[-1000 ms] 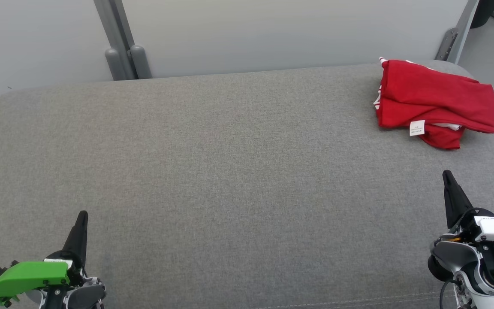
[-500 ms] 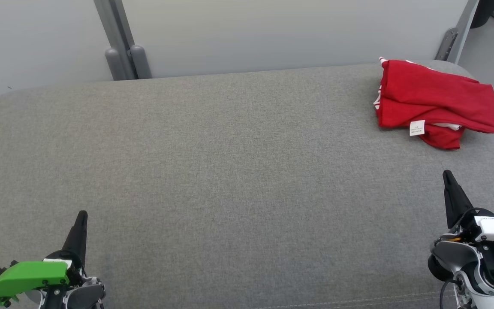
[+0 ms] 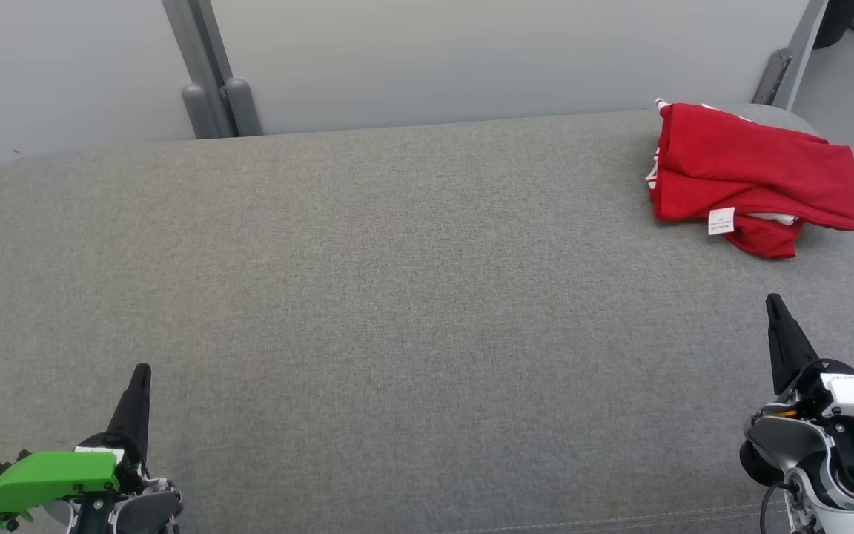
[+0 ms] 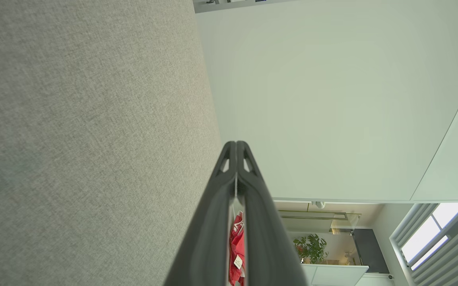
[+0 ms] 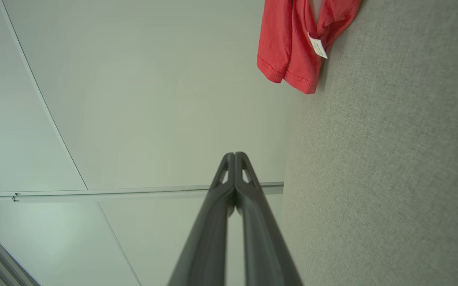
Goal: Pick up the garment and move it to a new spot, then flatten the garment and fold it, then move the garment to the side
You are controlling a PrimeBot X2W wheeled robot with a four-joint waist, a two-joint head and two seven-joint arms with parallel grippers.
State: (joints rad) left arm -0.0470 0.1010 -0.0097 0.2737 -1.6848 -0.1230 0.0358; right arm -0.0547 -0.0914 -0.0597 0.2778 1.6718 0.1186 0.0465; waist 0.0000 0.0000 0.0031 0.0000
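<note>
Lying where, that red shirt (image 3: pixel 753 174)?

It is lying loosely folded at the far right corner of the grey upholstered bench (image 3: pixel 397 297), close to the bench's back edge. A white care label (image 3: pixel 721 221) is showing at its near hem, and a bit of white trim is peeking out along its left side.

And the arms, are they touching it?

No. The right gripper (image 3: pixel 772 301) is hovering at the near right, pointing roughly towards the shirt and hanging well apart from it. Its two dark fingers are pressing tip to tip and gripping nothing. The left gripper (image 3: pixel 142 369) is hovering at the near left, likewise pinched together and carrying nothing, with a green part (image 3: pixel 49 475) sitting on its wrist.

What is lying between them and the shirt?

The bench's grey weave is running between them. Behind the bench, pale wall panels (image 3: pixel 471 59) are standing, with a grey post (image 3: pixel 201 74) coming down between two of them. Through the left wrist camera a potted plant (image 4: pixel 310 248) is showing far off beyond the shirt, beside a slatted window (image 4: pixel 443 242).
</note>
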